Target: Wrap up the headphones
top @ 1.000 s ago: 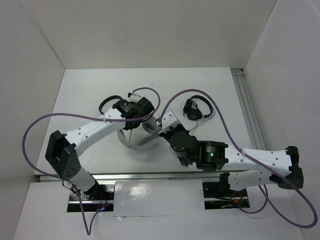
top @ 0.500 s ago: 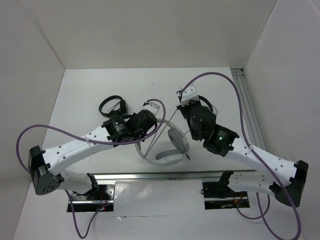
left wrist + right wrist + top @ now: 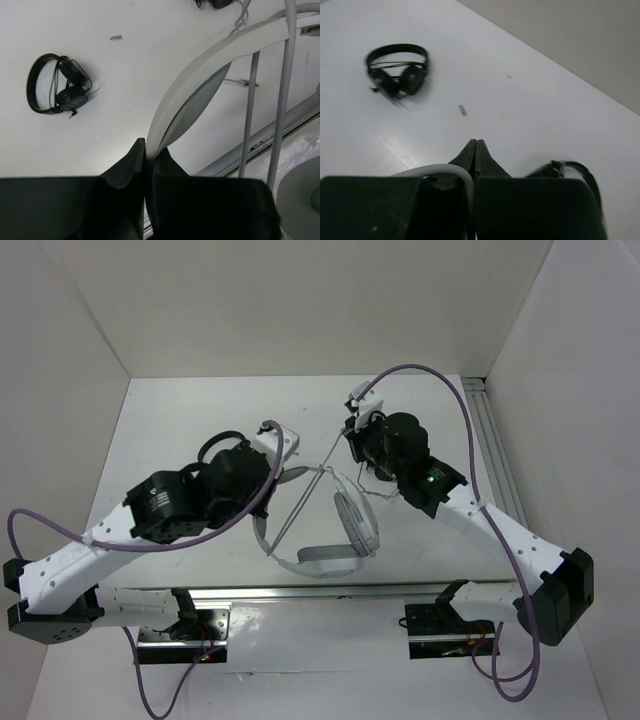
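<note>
Status, wrap task. The large light grey-white over-ear headphones (image 3: 322,558) were between the two arms at mid-table, apparently raised off the white table (image 3: 180,420); whether a cup touched it, could not tell.

Left gripper (image 3: 146,150) was clamped on the middle of the wide headband. Right gripper (image 3: 475,149) was closed, with the thin grey cable (image 3: 251,110) curving into its jaws; judged to be pinching it.

From above, the cable ran taut in straight strands from the headband up toward the right gripper. It was already looped round the band. Judged: grasps made and cable tensioned, winding under way, and securing the end not yet done.

Two small black thin-banded headphones (image 3: 57,90) lay apart on the table, untouched.
</note>
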